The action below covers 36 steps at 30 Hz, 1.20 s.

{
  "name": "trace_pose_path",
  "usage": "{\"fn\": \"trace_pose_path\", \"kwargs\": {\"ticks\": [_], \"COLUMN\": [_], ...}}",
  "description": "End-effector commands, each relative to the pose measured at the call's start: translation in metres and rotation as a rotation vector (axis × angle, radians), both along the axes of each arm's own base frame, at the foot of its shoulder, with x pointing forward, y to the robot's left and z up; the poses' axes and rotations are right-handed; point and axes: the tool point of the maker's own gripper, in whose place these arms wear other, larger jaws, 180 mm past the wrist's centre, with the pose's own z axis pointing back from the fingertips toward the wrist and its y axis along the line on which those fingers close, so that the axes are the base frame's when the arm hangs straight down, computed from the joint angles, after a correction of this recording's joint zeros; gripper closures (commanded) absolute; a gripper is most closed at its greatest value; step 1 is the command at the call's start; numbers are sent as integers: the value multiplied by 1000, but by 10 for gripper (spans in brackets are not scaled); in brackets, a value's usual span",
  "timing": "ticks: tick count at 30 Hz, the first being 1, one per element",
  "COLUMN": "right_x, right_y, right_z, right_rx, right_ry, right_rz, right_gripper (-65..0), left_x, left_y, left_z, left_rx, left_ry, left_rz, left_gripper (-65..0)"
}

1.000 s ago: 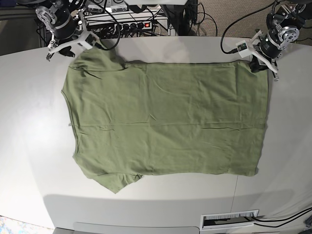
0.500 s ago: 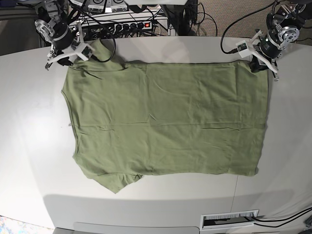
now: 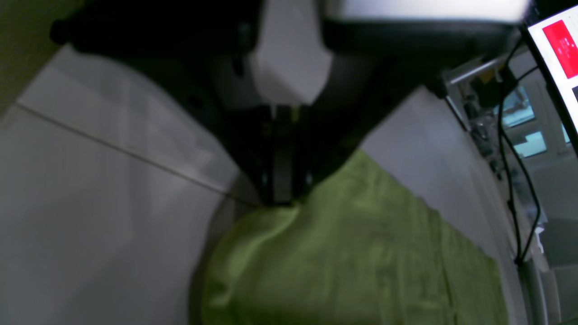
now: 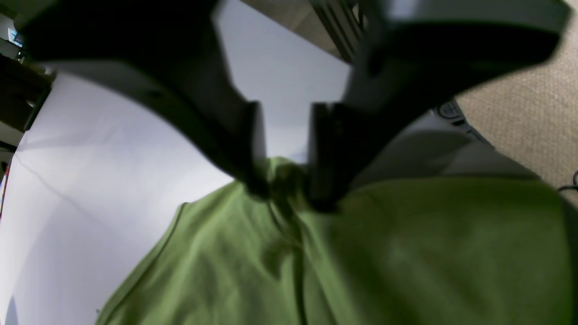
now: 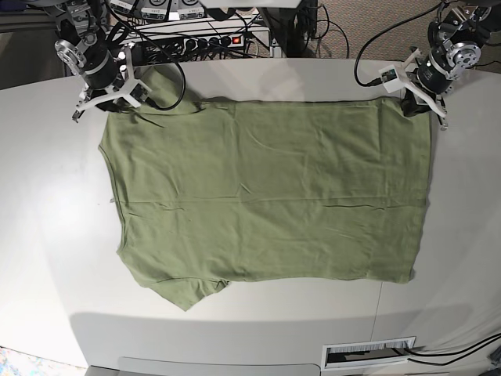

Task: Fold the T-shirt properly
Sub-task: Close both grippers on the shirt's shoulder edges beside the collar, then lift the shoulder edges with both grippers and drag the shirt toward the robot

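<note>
The olive-green T-shirt [image 5: 266,196] lies spread flat on the white table [image 5: 47,196], sleeves toward the left in the base view. My left gripper [image 5: 415,106] sits at the shirt's far right corner, shut on the hem. In the left wrist view its dark fingers [image 3: 282,198] pinch a peak of the T-shirt [image 3: 352,262]. My right gripper [image 5: 109,100] is at the far left sleeve. Up close, the right gripper [image 4: 282,180] straddles a raised ridge of the T-shirt [image 4: 406,262], and a gap still shows between its fingers.
A power strip and tangled cables [image 5: 211,39] run along the table's back edge. A labelled slot [image 5: 368,352] sits at the front edge. A lit screen [image 3: 560,45] stands beyond the table in the left wrist view.
My right gripper has come down and forward onto the far sleeve, and its jaws have narrowed around the cloth. The left gripper has stayed put on the hem corner.
</note>
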Motion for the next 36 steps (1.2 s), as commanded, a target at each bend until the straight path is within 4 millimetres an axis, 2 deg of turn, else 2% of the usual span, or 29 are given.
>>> {"fn": "trace_pose_path", "kwargs": {"ticks": [1, 4, 5, 11, 21, 26, 29, 33, 36], "right_x": [6, 5, 4, -3, -41, -56, -54, -62, -64], "right_y": [-1, 1, 0, -4, 13, 20, 25, 26, 22], "right_z": [7, 6, 6, 4, 16, 23, 35, 47, 53], "right_rx": [-4, 14, 14, -3, -20, -26, -28, -35, -48], "right_ry": [-26, -20, -16, 17, 80, 103, 81, 81, 73], "right_rz": [10, 3, -3, -35, -12, 2, 9, 10, 2], "right_gripper": [-96, -7, 0, 0, 0, 0, 0, 0, 0], "left_x": [-7, -7, -7, -10, -56, -67, -67, -76, -70], "left_y": [4, 4, 4, 5, 17, 14, 14, 19, 23], "left_z": [-4, -4, -4, -5, -5, 7, 18, 24, 30], "left_rx": [19, 19, 19, 24, 104, 148, 182, 237, 270], "left_ry": [43, 42, 43, 51, 153, 86, 23, -2, -52], "left_rz": [-13, -13, -13, -13, -80, -75, -72, -80, -77], "left_gripper": [0, 0, 0, 0, 0, 0, 0, 0, 0]}}
